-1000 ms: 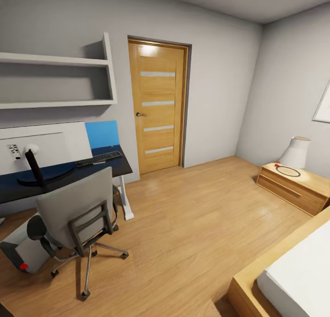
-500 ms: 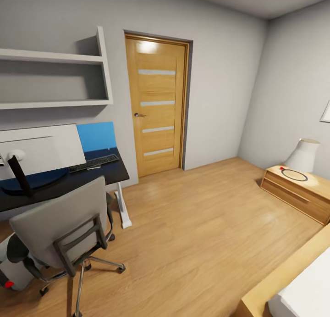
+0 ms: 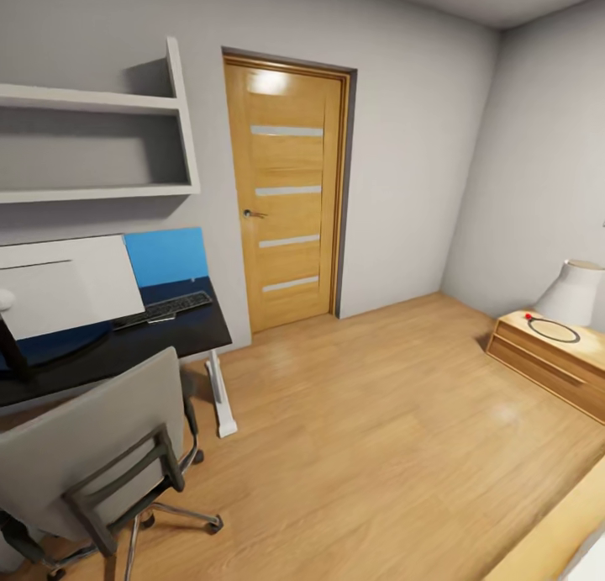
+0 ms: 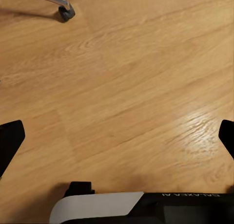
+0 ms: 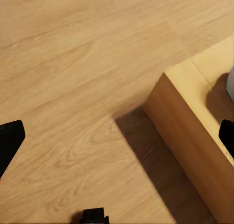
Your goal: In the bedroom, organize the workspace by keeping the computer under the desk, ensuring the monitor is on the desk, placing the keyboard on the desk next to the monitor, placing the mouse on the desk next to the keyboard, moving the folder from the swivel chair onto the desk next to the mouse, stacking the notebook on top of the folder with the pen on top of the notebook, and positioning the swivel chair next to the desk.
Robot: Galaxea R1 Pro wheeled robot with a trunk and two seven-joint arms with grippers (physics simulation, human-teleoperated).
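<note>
Camera moved forward, so the swivel chair [image 3: 92,463] and desk [image 3: 160,341] slid left; robot's just driving, both tools spread wide and empty.

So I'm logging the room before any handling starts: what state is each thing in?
door: closed
monitor: upright on the desk
keyboard: flat on the desk
swivel chair: upright, at the desk
left end effector: open, empty
right end effector: open, empty
</note>
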